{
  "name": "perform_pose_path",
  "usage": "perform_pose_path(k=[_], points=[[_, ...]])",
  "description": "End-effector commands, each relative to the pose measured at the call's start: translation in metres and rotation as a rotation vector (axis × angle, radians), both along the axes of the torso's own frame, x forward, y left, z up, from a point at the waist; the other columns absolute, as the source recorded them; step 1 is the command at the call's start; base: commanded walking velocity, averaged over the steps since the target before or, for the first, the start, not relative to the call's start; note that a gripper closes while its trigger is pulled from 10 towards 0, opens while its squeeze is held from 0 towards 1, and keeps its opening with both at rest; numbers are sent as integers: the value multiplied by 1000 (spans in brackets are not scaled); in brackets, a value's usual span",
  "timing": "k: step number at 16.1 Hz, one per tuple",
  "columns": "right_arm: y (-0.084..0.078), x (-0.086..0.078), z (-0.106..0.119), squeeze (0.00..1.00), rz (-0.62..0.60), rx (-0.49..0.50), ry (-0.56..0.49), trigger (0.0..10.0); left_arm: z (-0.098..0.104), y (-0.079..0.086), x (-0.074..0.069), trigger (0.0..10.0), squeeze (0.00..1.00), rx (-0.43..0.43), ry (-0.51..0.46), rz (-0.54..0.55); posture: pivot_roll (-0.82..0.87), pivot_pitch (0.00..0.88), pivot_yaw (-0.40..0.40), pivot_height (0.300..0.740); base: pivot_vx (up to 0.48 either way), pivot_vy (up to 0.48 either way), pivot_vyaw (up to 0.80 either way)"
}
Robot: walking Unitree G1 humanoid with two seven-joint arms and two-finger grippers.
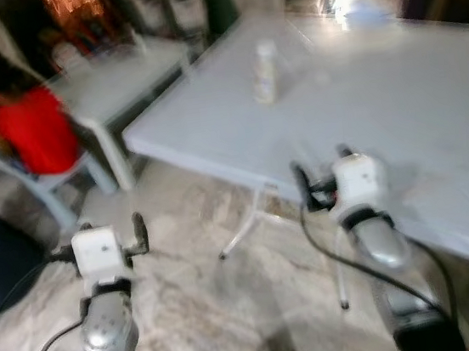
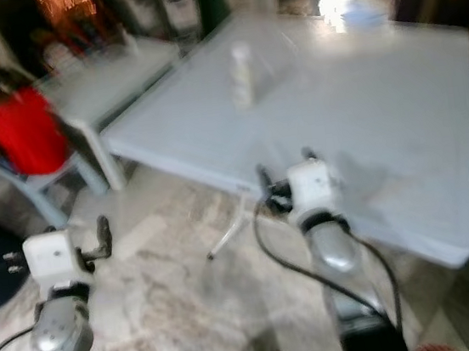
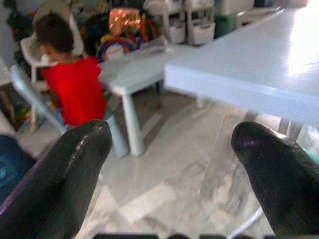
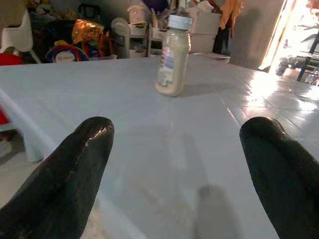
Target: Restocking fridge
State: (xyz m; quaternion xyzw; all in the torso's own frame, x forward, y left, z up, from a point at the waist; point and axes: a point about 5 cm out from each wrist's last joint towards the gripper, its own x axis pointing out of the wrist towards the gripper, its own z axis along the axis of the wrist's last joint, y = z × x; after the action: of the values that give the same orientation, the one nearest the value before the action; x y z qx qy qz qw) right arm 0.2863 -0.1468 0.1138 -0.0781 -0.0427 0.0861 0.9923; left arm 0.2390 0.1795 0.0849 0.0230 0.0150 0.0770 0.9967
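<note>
Big white desk [image 1: 433, 117] takes up the right and far part of the scene, its near-left corner pointing toward the robot; a smaller, lower white table [image 1: 124, 73] sits to the far left w/ a person in a red top [image 1: 36, 127] seated on a pale chair [image 1: 43, 186] beside it, marbled floor [image 1: 195, 274] below both arms. One bottle [image 4: 172, 55] only: pale creamy contents, whitish cap, standing upright on the desk, so long axis vertical, alone w/ bare desk all round. It lies straight ahead and farther in from the right pincer [image 4: 177, 164], which sits over the desk's near edge, fingers spread wide w/ nothing between; the wrist cam looks right along them at the bottle, just left of centre of the gap. Left pincer [image 3: 169, 169] is also spread and empty, out over the floor at near left, short of the desk edge and aimed more at the small table. So right arm is clearly nearer and better lined up; I'd judge the reach is a forward push across the desk top, well apart as yet, then a side-on close round the bottle body. Count: 1 bottle, 2 tables incl. the desk, 2 chairs, 1 person, 2 pincers. No fridge seen; head views are blurred, so detail at the far end can't be told.
</note>
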Motion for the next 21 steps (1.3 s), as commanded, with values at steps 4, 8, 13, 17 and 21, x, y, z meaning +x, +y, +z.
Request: perform_pose_path(k=[4, 8, 13, 17, 21], points=[[-4, 3, -2, 0, -17, 0, 4, 10000, 6, -3, 9, 10000, 0, -9, -19, -24, -95, 33, 73, 740, 465, 0, 0], [-4, 2, -4, 0, -6, -13, 12, 10000, 5, -6, 10, 10000, 0, -32, -12, -28, -98, 32, 73, 740, 412, 193, 0], [-3, 2, -8, 0, -1, -18, 21, 10000, 5, -5, 12, 10000, 0, -28, -13, -28, -96, 28, 73, 740, 367, 308, 0], [-3, 2, -9, 0, -3, -25, 23, 10000, 10, -9, 11, 10000, 0, -10, -46, -44, -96, 28, 71, 740, 172, 168, 0], [-1, 1, -9, 0, 1, -34, 12, 10000, 10, -8, 11, 10000, 0, -4, -44, -42, -92, 30, 69, 740, 0, 0, 0]])
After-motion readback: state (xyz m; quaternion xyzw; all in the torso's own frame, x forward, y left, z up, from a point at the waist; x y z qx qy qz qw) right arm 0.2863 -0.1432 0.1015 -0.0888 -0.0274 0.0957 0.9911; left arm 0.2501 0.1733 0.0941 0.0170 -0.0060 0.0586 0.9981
